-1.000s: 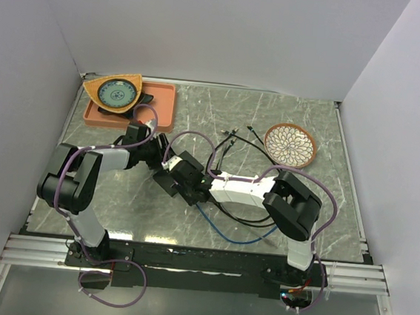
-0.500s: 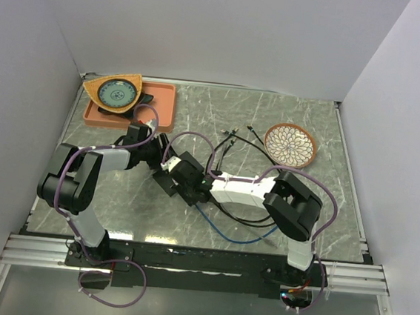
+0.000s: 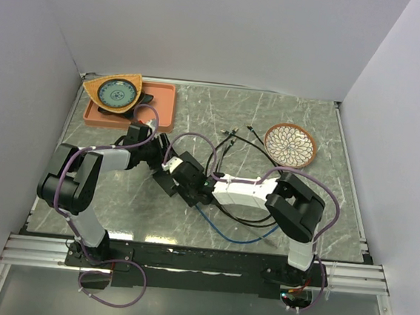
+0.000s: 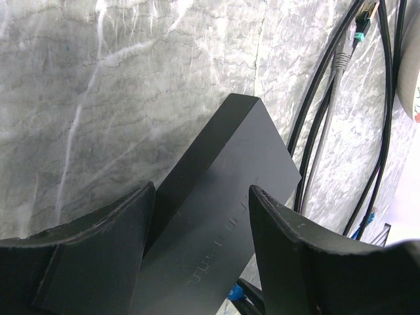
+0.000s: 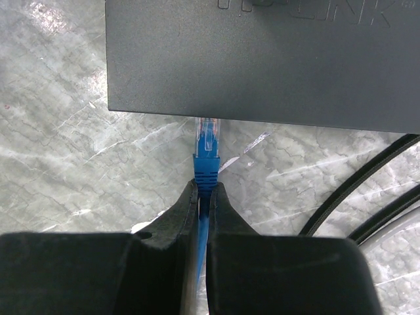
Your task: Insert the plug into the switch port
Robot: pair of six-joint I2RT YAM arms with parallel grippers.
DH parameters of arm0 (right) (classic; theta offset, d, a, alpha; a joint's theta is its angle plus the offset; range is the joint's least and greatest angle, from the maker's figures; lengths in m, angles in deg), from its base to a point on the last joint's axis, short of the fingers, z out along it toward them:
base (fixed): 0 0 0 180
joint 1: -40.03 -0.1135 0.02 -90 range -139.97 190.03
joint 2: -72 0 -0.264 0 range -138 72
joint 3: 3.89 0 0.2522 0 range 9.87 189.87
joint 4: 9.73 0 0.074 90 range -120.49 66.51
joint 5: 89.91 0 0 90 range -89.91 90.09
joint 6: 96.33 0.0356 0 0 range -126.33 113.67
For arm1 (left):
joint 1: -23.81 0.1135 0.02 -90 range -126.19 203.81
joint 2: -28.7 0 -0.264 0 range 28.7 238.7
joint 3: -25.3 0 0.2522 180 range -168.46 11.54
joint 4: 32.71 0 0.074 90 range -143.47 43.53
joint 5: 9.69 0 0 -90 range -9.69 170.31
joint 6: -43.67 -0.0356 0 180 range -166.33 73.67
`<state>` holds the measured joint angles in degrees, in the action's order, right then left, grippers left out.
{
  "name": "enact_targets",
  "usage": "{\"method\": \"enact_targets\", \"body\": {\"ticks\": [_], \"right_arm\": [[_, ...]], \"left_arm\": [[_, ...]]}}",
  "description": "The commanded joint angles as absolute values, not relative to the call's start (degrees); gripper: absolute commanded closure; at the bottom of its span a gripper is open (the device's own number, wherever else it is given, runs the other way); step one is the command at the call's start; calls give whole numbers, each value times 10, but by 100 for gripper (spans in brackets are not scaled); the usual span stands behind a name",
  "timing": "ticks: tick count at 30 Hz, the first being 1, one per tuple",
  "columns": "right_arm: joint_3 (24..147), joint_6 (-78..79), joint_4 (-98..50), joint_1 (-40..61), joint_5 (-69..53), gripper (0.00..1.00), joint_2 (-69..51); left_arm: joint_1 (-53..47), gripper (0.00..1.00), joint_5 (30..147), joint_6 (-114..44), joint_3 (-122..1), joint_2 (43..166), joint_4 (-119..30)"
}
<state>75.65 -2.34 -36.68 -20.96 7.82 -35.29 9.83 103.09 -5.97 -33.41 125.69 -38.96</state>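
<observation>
One view, right wrist, shows plug at switch.

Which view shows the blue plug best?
Right wrist: the blue plug sits centred, its tip at the black switch edge, held by the right gripper. Left wrist shows only a blue sliver; top external hides it.

Marble table, black box, orange tray, bowl, cables
</observation>
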Motion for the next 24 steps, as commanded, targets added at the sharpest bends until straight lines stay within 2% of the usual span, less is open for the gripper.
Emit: {"method": "enact_targets", "body": {"ticks": [1,24], "right_arm": [[795,-18,-363,-216,89,100,-366],[844,21,-368,-212,149,100,-385]], "left_arm": [[90,34,1013,-62,-317,1259,-441],[82,40,1025,-40,-274,1232,-417]]}}
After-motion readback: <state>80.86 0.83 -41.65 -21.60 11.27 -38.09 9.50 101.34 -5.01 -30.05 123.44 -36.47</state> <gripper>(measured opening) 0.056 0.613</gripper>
